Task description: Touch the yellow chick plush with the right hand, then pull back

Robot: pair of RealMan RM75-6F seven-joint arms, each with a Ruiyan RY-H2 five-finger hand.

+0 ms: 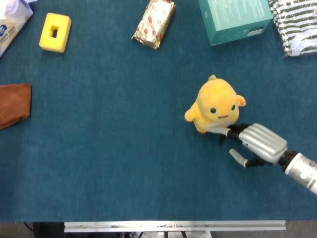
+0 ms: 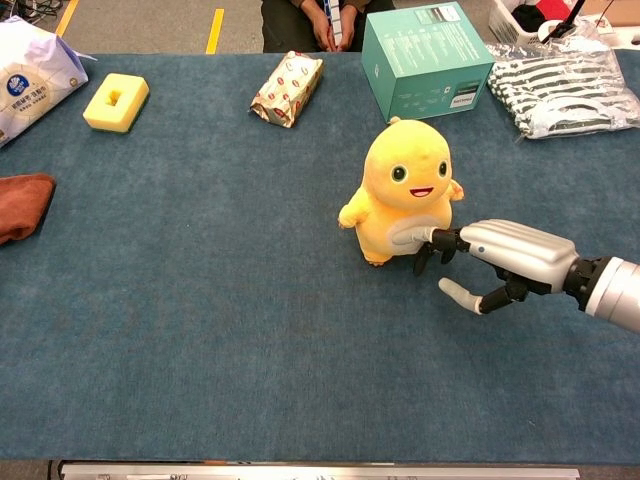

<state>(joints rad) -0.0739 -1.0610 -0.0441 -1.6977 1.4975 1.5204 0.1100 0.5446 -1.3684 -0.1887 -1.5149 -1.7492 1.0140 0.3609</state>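
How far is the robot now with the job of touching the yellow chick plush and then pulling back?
Done: the right hand has reached the yellow chick plush, which stands upright on the blue table. In hand: the touch, with an extended fingertip against the plush's pale belly in the chest view. Left: pulling the hand back, as it is not yet clear of the toy.
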